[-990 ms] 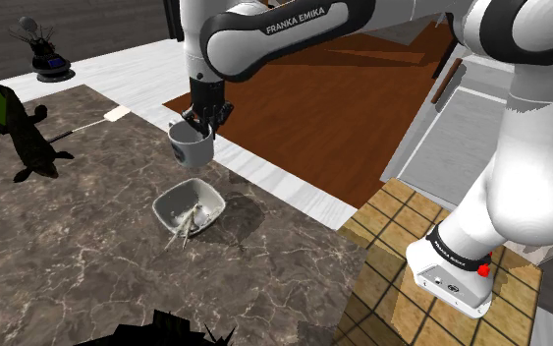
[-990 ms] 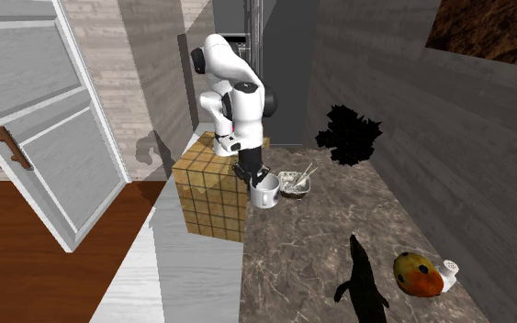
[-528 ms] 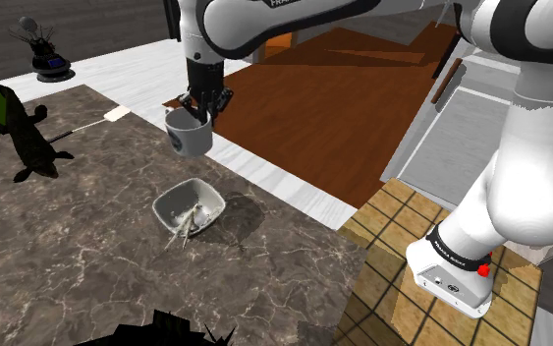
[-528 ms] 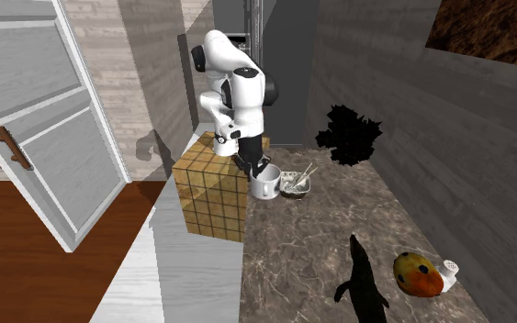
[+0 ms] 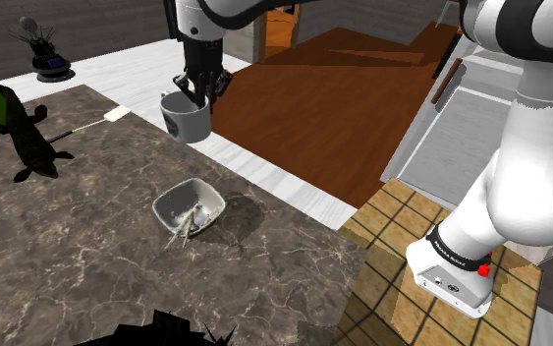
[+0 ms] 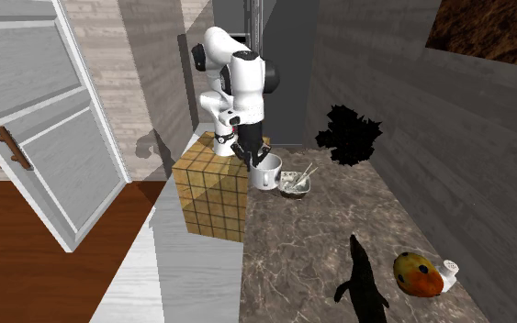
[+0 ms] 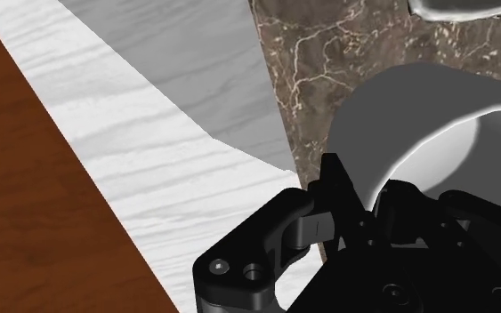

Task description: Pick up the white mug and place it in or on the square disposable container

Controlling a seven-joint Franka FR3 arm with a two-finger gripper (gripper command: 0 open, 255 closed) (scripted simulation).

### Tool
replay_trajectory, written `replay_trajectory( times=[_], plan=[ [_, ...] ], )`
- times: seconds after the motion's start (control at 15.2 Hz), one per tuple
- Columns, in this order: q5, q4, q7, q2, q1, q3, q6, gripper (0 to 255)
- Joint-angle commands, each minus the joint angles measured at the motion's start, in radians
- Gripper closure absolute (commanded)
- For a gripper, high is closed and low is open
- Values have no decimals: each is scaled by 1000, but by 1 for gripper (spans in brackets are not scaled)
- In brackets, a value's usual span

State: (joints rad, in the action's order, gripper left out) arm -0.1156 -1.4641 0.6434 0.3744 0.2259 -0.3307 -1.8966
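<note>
You have the white mug (image 5: 186, 121) hanging above the marbled counter (image 5: 87, 265). The gripper (image 5: 197, 95) has its fingers clamped on the mug's rim. Below the mug and well apart from it, the square container (image 5: 215, 202) sits on the counter with a few pale sticks (image 5: 183, 233) in it. The mug is higher than a second ago. The arm arcs over from the tiled stand (image 5: 382, 295), and the hand points down.

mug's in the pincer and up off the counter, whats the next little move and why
Probably carry the white mug sideways toward the square container, keeping height. The pincer grips its rim and it hangs clear of the marble counter, but the container lies to the mug's right in the second exterior view, not under it, so lowering now would likely miss.
</note>
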Motion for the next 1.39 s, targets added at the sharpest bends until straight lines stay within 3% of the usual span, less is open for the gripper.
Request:
replay_trajectory(
  times=[0.0, 0.2, 0.99, 1.32],
  plan=[
    [0, 28, -1, 1, 2, -1, 28, 255],
    [1, 61, -2, 1, 4, -1, 60, 255],
    [25, -168, 218, -182, 122, -88, 11, 255],
    [23, -223, 233, -183, 128, -91, -42, 255]
  ],
)
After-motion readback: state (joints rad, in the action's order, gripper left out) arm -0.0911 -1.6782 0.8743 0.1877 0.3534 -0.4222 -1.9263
